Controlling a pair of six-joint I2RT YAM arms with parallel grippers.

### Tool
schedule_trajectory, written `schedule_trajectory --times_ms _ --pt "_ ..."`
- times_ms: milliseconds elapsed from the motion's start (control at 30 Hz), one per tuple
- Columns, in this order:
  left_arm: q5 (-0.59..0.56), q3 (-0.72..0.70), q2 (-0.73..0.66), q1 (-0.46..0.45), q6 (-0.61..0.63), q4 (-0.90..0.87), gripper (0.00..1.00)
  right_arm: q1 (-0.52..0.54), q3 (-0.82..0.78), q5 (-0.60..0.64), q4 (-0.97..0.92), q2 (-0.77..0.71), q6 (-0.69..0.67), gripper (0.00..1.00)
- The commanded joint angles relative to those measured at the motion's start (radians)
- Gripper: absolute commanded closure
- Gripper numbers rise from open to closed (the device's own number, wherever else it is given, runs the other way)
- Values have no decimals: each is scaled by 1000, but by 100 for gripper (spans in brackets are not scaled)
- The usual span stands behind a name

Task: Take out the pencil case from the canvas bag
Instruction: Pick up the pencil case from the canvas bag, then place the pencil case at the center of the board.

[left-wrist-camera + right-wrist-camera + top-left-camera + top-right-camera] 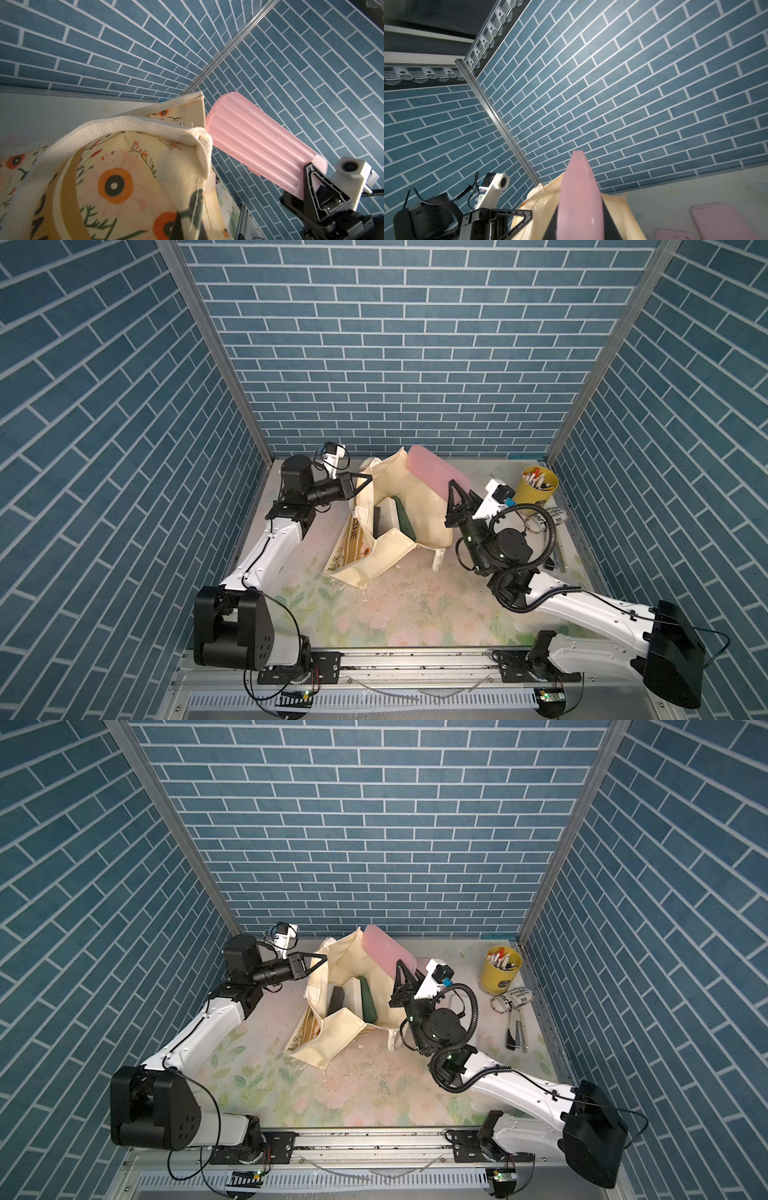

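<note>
The cream canvas bag [424, 497] [345, 952] stands open at the back of the table, its floral front sagging forward. My left gripper [368, 479] [324, 957] is shut on the bag's left rim; the left wrist view shows printed cloth [116, 185] pinched between the jaws [189, 226]. A pink ribbed pencil case [432, 466] [384, 948] [259, 143] [580, 197] slants above the bag's back right edge. My right gripper [455, 489] [402, 969] [580, 224] is shut on its lower end, holding it clear of the bag's mouth.
Inside the bag stand a white box [388, 514], a dark green book [405, 518] and a black item [379, 520]. A yellow pen pot [536, 489] [500, 969] stands back right, with a printed roll [548, 518] and loose tools [557, 560] by the right wall.
</note>
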Motion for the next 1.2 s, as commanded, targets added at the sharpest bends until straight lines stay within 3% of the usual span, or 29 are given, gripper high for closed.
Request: schedule_trajectory --times_ms 0,167,367,833,1167 --pt "-55 -18 -22 -3 -48 59 100 -6 -23 125 -8 -76 -67 100" --pt "-67 -49 -51 -3 -46 63 100 -27 -9 178 -88 -146 -135 100" --pt "-54 -62 -36 -3 -81 121 100 -71 18 285 -205 -175 -111 100" --pt "-25 -66 -46 -3 -89 147 100 -289 79 337 -692 -219 196 100" --pt "-10 -64 -58 -3 -87 141 100 -405 51 298 -915 -242 425 100"
